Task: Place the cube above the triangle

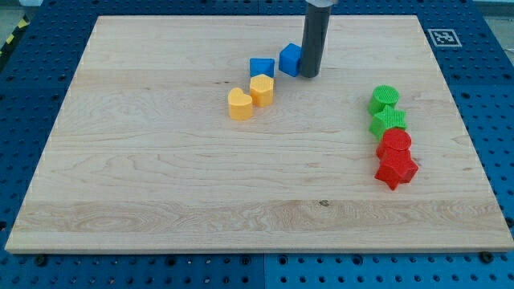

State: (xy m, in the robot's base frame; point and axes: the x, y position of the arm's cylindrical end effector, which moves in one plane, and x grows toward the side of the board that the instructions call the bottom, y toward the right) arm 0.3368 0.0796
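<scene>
Two blue blocks sit close — my tip (310, 75), a bare rod holding nothing, presses the blue cube's (289, 59) right side, nudging it toward the blue triangle (261, 67).

A pale wooden board (161, 185) lies on a blue perforated bench (498, 120), which frames it on every side. A black-and-white marker tag (444, 37) sits just beyond the board's top-right corner. Lighting is even.

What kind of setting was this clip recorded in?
Most likely a robotics lab bench. A wooden board lies on a blue perforated table, with a fiducial marker at the board's corner, and my tip sits against the blue cube among small coloured blocks.
</scene>
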